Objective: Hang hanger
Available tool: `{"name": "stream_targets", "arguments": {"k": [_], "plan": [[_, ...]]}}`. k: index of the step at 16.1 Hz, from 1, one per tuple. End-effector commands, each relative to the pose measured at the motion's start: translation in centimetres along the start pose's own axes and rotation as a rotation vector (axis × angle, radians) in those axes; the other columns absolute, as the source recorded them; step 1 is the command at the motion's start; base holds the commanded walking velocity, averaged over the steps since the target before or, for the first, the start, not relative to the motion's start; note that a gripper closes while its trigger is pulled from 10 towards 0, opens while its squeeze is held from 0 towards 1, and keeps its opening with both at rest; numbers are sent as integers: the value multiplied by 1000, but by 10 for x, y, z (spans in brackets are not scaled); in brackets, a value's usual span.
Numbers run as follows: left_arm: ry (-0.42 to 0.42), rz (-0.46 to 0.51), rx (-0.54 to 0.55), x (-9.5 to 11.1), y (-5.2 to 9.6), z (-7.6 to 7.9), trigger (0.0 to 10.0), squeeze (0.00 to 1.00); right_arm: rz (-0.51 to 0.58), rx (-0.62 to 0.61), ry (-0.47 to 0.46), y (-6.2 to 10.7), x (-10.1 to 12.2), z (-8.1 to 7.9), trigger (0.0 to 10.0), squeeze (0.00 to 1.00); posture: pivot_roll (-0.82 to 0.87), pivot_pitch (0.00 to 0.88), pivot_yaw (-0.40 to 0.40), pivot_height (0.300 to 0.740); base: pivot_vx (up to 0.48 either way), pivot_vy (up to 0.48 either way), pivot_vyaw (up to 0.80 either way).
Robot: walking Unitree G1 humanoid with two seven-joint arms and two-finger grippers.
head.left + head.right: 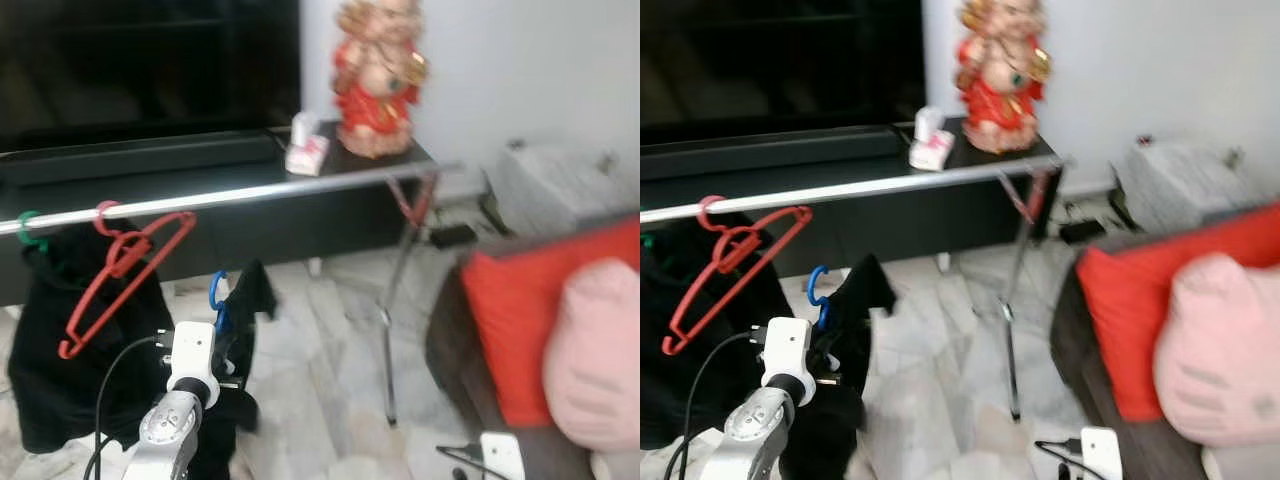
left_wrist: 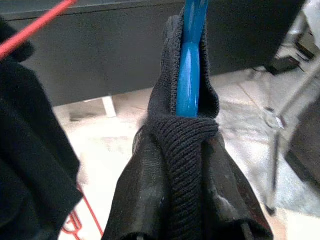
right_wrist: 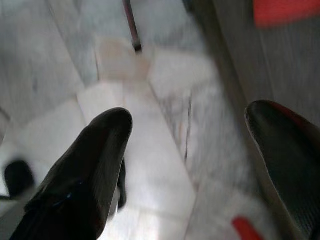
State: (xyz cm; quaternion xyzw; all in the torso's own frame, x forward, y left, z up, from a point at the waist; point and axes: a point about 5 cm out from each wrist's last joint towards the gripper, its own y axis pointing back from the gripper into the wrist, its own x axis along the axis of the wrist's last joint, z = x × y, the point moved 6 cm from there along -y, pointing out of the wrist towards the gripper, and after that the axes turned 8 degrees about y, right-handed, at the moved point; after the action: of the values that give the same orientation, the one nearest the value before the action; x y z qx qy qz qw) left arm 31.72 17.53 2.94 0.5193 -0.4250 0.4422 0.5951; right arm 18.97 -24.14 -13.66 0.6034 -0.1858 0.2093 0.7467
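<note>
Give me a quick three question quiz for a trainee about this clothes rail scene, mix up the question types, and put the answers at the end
1. True or false: the left gripper is shut on the blue hanger with a black garment on it.
2. Multiple choice: which hangers already hang on the metal rail? A) a red hanger and a green hanger B) two blue ones C) a yellow one only
3. Short answer: how does the right gripper stand, and what lies under it?

Key
1. True; its fingers pinch the knit collar round the blue hanger, below the rail.
2. A; the red hanger hangs bare and tilted, the green hanger carries dark clothing.
3. Open and holding nothing, over the pale tiled floor.
</note>
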Motion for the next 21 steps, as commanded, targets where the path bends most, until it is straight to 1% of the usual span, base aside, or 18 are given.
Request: {"name": "stream_targets", "arguments": {"k": [1,5,7,9,11,12,13,14,15,17,18,19,21], "plan": [[-16,32,29,10,1,-10,10000,0,-13,32,-21,0,-3,-13,10000,0,-90,0,-28,740,334,0,0],[-17,36,24,10,3,-8,10000,0,-10,36,-8,0,-2,-14,10000,0,-89,0,-27,740,333,0,0],[-44,48,19,11,4,-7,10000,0,-10,37,-8,0,-2,-14,10000,0,-85,0,-27,740,334,0,0],[-55,55,34,12,5,-9,10000,0,-16,42,6,0,-2,-15,10000,0,-84,0,-27,740,332,0,0],[-55,52,23,9,6,-7,10000,0,-19,43,9,0,-4,-15,10000,0,-80,0,-29,740,163,0,0],[-68,55,5,9,7,-4,10000,0,-21,45,13,0,-5,-16,10000,0,-80,0,-28,740,0,0,0],[-111,72,-34,9,11,2,10000,0,-21,44,10,0,-5,-16,10000,0,-80,0,-26,740,0,0,0],[-123,81,-57,8,14,4,10000,0,-19,51,35,0,-5,-18,10000,0,-80,0,-26,740,0,0,0],[-130,82,-65,6,16,4,10000,0,-20,60,56,1,-5,-20,10000,0,-80,0,-26,740,0,0,0],[-204,70,-98,-1,21,5,10000,0,-19,58,29,1,-5,-22,10000,0,-79,0,-26,740,0,0,0],[-230,71,-113,-3,24,6,10000,0,-17,59,34,1,-4,-23,10000,0,-80,0,-26,740,0,0,0],[-249,97,-121,1,25,7,10000,0,-15,56,29,0,-4,-23,10000,0,-80,0,-26,740,0,0,0],[-245,150,-118,14,22,8,10000,0,-14,52,29,0,-3,-23,10000,0,-80,0,-27,740,0,0,0]]}}
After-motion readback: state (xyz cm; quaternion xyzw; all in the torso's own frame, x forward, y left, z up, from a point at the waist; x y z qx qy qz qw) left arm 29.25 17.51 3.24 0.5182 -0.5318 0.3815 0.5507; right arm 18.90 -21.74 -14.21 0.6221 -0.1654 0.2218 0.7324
